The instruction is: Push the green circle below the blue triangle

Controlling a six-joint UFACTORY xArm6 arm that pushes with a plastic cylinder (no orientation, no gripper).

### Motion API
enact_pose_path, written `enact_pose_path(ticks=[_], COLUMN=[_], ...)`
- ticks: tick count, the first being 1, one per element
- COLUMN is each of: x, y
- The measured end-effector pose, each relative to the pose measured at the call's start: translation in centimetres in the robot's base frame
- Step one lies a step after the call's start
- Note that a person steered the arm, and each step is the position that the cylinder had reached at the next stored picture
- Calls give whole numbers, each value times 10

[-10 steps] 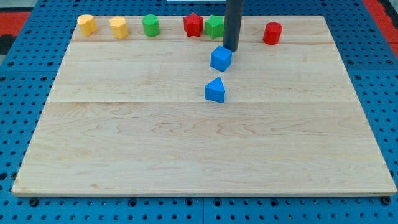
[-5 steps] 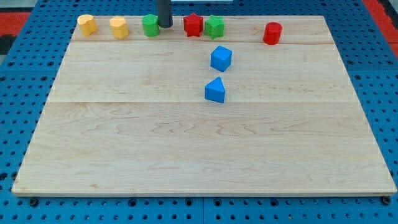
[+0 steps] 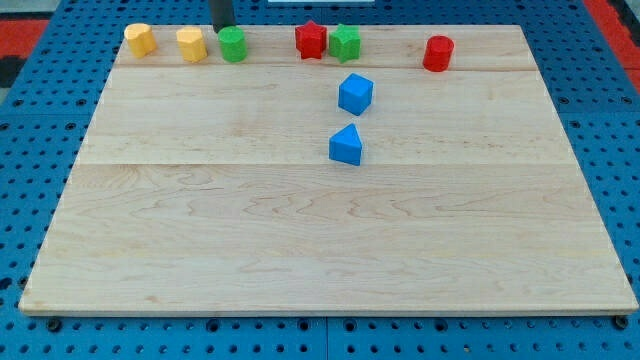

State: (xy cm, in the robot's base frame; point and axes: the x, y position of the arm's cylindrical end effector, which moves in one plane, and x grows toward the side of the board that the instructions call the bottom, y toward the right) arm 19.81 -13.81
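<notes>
Along top: two green blocks (image 3: 233,44) (image 3: 345,42).

**Wooden board, eight blocks**

Pale wooden board (image 3: 300,230) on blue pegboard surface (image 3: 30,150). Row along the view's top edge, left to right: yellow block (image 3: 140,39), second yellow block (image 3: 191,44), green circle (image 3: 233,44) just beside it, red star (image 3: 311,40) close beside green block (image 3: 345,42), red cylinder (image 3: 438,52) further right. Nearer centre: blue cube (image 3: 355,94), blue triangle (image 3: 346,145) just below it, apart. Dark rod's tip (image 3: 222,27) at top edge, just above green circle.
</notes>
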Motion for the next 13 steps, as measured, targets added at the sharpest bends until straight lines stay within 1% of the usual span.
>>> enact_pose_path(ticks=[1, 2, 3, 5, 6, 7, 8, 9, 10, 11, 12, 13], x=[19, 59, 82, 66, 88, 123, 173, 210, 212, 246, 272, 270], y=[-4, 26, 50, 88, 87, 80, 83, 84, 62, 63, 97, 67])
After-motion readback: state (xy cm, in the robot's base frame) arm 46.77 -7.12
